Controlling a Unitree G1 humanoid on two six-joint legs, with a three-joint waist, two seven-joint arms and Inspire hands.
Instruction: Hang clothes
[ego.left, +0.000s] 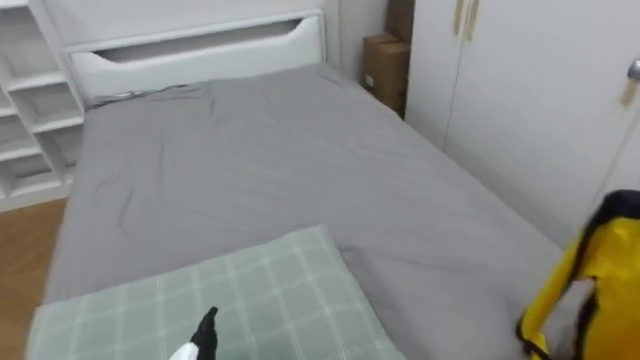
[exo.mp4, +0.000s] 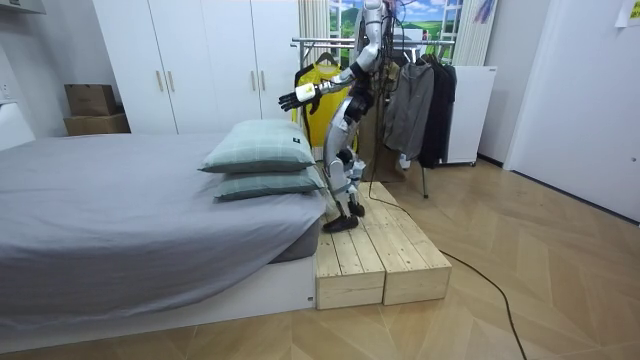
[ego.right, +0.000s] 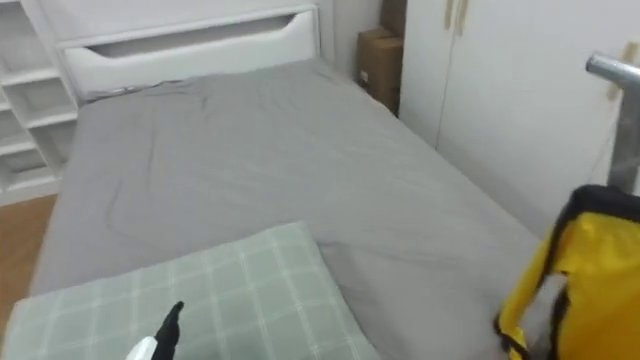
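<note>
A yellow garment with black trim (ego.left: 590, 285) (ego.right: 580, 280) hangs at the right edge of the eye views, beside the bed. In the room view the yellow garment (exo.mp4: 318, 78) is on the clothes rack (exo.mp4: 330, 42) just behind me. A metal rail end (ego.right: 615, 68) shows above it. My left hand (ego.left: 203, 340) (ego.right: 165, 330) reaches out over the green checked pillow (ego.left: 240, 300), fingers straight and holding nothing. The room view shows that left hand (exo.mp4: 290, 99) stretched towards the bed while I stand on a wooden platform (exo.mp4: 375, 255) by the pillows.
A grey bed (ego.left: 270, 170) with a white headboard (ego.left: 200, 50) lies ahead. White wardrobe doors (ego.left: 520, 90) and cardboard boxes (ego.left: 385, 65) stand on the right, white shelves (ego.left: 25, 100) on the left. Grey and dark jackets (exo.mp4: 415, 105) hang on the rack.
</note>
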